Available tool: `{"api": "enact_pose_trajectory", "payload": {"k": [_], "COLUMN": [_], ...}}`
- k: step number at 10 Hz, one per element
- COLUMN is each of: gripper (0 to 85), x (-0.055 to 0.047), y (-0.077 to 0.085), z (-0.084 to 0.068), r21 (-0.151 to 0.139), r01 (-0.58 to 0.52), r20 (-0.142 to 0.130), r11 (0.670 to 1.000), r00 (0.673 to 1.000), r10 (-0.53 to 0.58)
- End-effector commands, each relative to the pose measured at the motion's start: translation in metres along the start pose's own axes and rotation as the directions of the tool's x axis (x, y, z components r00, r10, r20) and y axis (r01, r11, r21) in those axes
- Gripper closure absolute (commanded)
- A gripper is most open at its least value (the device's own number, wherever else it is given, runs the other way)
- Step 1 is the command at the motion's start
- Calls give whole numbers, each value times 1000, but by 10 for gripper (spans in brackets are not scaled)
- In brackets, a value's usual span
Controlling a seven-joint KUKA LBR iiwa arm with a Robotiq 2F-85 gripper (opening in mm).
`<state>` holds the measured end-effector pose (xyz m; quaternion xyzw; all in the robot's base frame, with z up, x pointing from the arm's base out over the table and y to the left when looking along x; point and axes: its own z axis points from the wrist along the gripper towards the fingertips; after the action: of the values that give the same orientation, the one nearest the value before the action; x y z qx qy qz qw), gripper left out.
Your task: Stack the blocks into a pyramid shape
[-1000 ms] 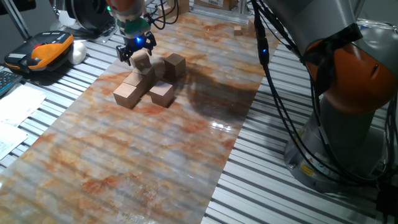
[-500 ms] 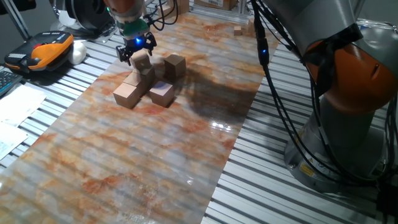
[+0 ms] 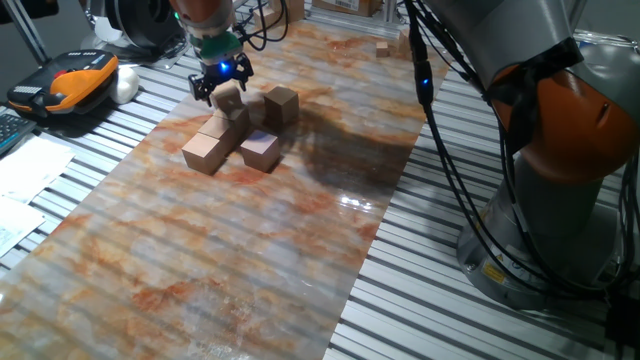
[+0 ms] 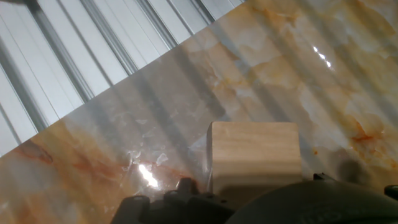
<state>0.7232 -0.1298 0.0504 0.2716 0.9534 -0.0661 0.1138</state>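
My gripper (image 3: pixel 224 86) hangs at the far left of the marbled mat, open over a tan block (image 3: pixel 230 99) that sits slightly turned above the cluster. Beneath and around it lie the other blocks: one at the front left (image 3: pixel 203 152), one at the front right (image 3: pixel 262 150), one behind (image 3: pixel 281 104) and one under the gripper (image 3: pixel 219 128). In the hand view this block (image 4: pixel 254 152) fills the lower middle above bare mat, and the black fingers show along the bottom edge.
The marbled mat (image 3: pixel 250 250) runs toward the front. Small wooden pieces (image 3: pixel 383 48) lie far back. An orange and black device (image 3: pixel 75 80) and papers (image 3: pixel 30 170) sit left of the mat. The arm's base (image 3: pixel 560 150) and cables (image 3: pixel 450 170) stand on the right.
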Motion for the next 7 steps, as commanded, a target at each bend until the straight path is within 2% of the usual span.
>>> {"api": "enact_pose_trajectory", "payload": {"k": [1, 5, 6, 7], "gripper": [0, 0, 170, 170], "x": [0, 0, 0, 0], "y": [0, 1, 1, 1], "z": [1, 5, 5, 4], "r21": [1, 13, 16, 18], "r01": [-2, -19, -21, -23], "r20": [0, 8, 10, 11], "r11": [1000, 1000, 1000, 1000], "r00": [1000, 1000, 1000, 1000], "r10": [2, 19, 21, 22]}}
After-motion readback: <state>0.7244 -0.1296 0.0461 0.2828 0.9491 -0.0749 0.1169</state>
